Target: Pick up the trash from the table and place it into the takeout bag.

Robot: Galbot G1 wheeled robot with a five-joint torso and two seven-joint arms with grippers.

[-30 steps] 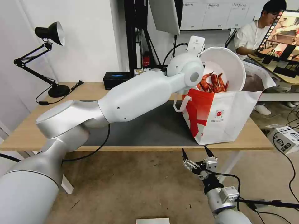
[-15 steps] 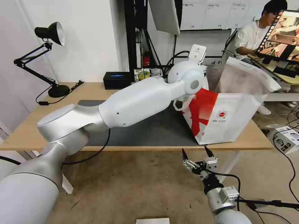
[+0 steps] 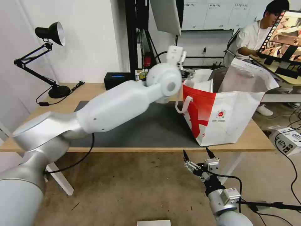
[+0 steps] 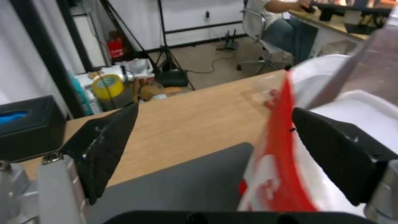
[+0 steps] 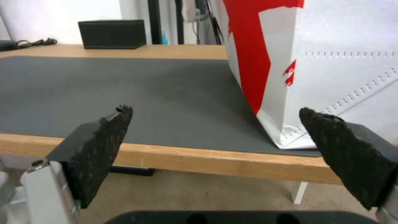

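The takeout bag point(image 3: 225, 116), white with a red panel, stands open on the right end of the table point(image 3: 94, 91), partly on the dark grey mat point(image 3: 150, 128). A white bowl rim point(image 3: 203, 84) shows inside the bag's mouth; its contents are hidden. My left arm reaches across the table, its wrist point(image 3: 164, 80) just left of the bag. In the left wrist view my left gripper point(image 4: 213, 109) is open and empty beside the bag's red edge point(image 4: 286, 130). My right gripper point(image 3: 196, 151) is held open in front of the table's front edge, facing the bag point(image 5: 331, 62).
A black tissue box point(image 3: 117, 80) sits at the table's back edge and a black desk lamp point(image 3: 51, 33) at the back left. A yellow tape roll point(image 4: 107, 87) lies on a shelf behind the table. A cardboard box point(image 3: 287, 139) sits on the floor at the right.
One second ago my left gripper held the bowl of crayfish shells tipped over the bag. Now the gripper is empty, the arm has drawn back leftward, and the bag stands straighter.
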